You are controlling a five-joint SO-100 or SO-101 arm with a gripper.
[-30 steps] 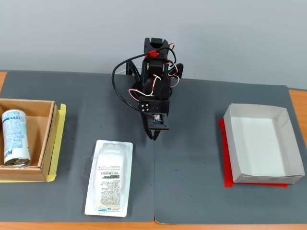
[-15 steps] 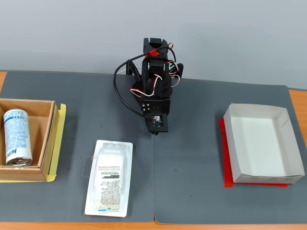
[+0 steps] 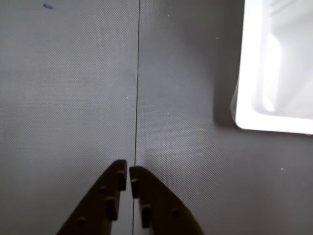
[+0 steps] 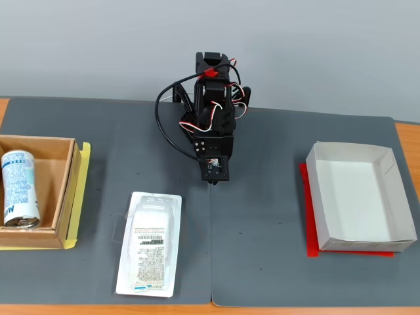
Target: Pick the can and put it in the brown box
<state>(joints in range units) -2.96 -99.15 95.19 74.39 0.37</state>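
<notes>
I see the can (image 4: 19, 189) lying on its side inside the brown box (image 4: 67, 190) at far left. Blister pack (image 4: 150, 244) lies flat, left of centre. My gripper (image 3: 128, 171) hangs over the mat seam, fingers nearly together, holding nothing. White tray (image 4: 387, 200) far right.

Showing blue lettering along the side of the can (image 4: 17, 188), lying inside the brown box (image 4: 67, 190) at the mat's left edge, too small to read. Carrying a barcode and dense print on the blister pack's (image 4: 149, 244) label near the front edge, likewise illegible.
</notes>
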